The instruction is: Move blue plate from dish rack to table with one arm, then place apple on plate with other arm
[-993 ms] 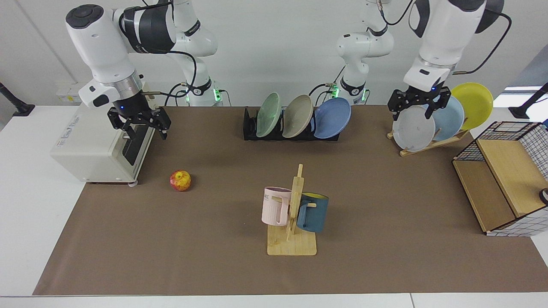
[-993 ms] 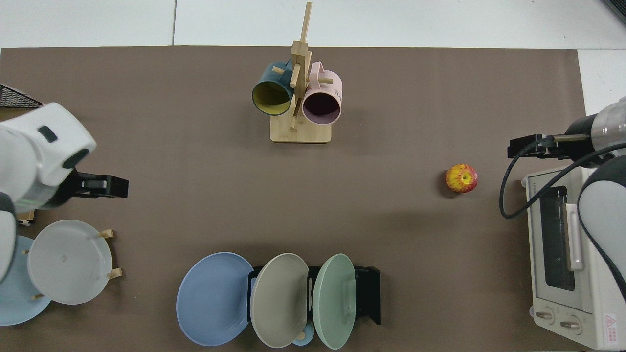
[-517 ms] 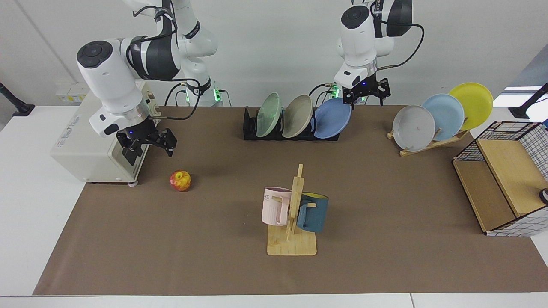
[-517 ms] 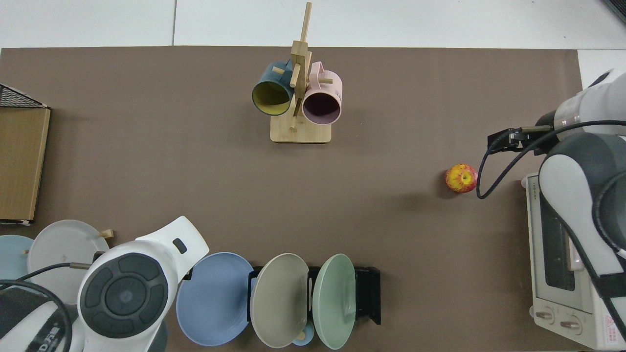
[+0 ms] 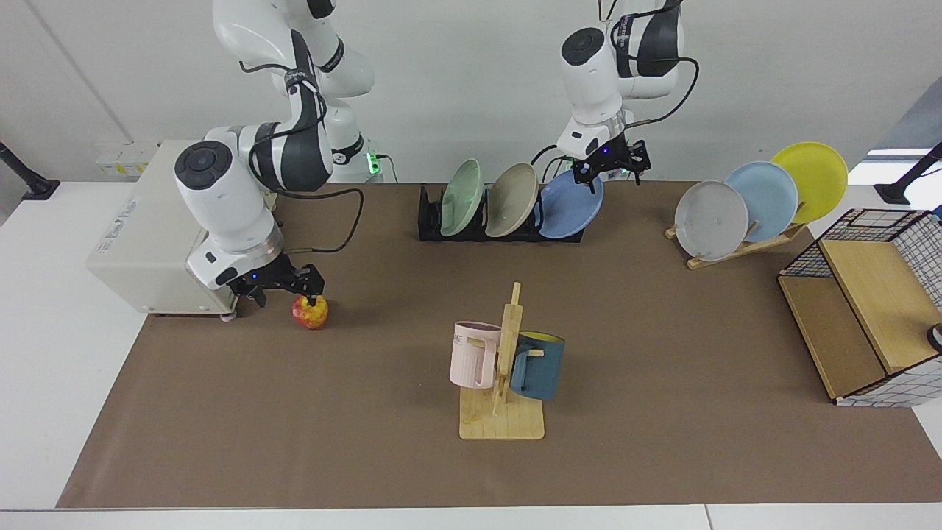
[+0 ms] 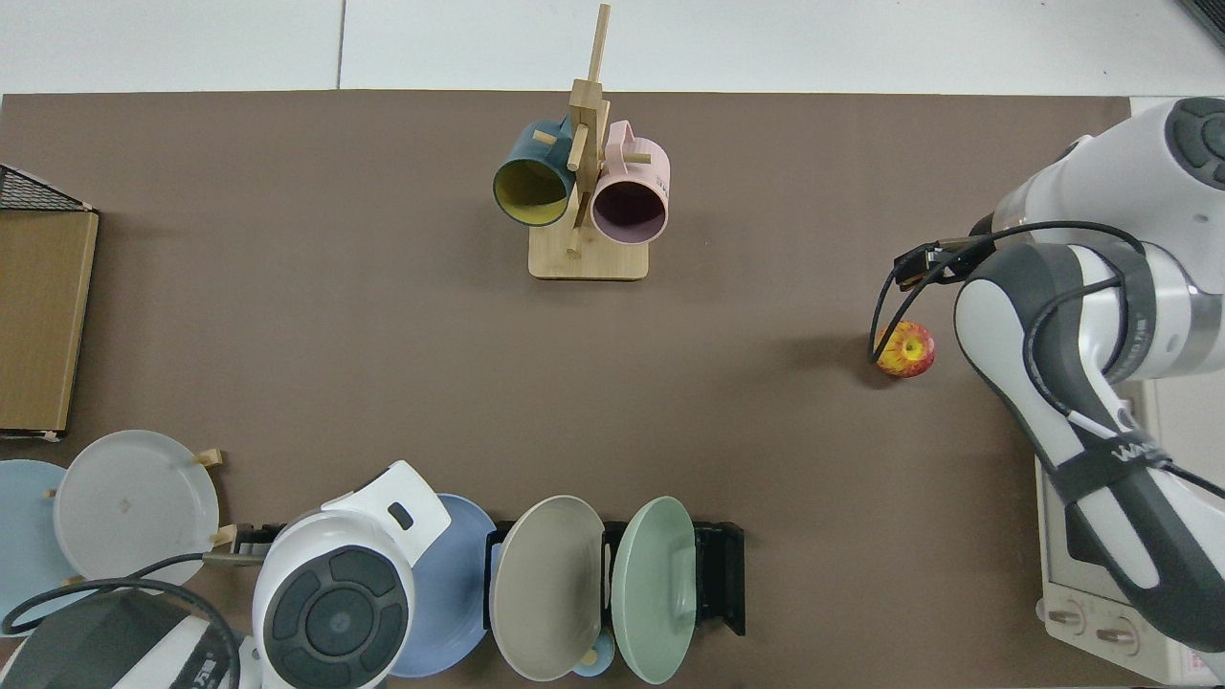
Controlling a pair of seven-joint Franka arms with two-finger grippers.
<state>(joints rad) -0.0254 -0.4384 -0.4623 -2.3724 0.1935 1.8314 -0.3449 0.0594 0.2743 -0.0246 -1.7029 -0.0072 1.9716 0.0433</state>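
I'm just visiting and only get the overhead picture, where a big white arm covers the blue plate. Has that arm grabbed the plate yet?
Observer: Not as far as I can see. In the facing view the left gripper hangs at the top rim of the blue plate, fingers open.
Operator: Is the plate out of its rack?
Observer: No, it leans in the end slot of the dish rack, next to the beige plate.
Operator: And the arm by the apple?
Observer: The right gripper is still well above the apple, fingers spread. The apple sits on the table, not gripped.
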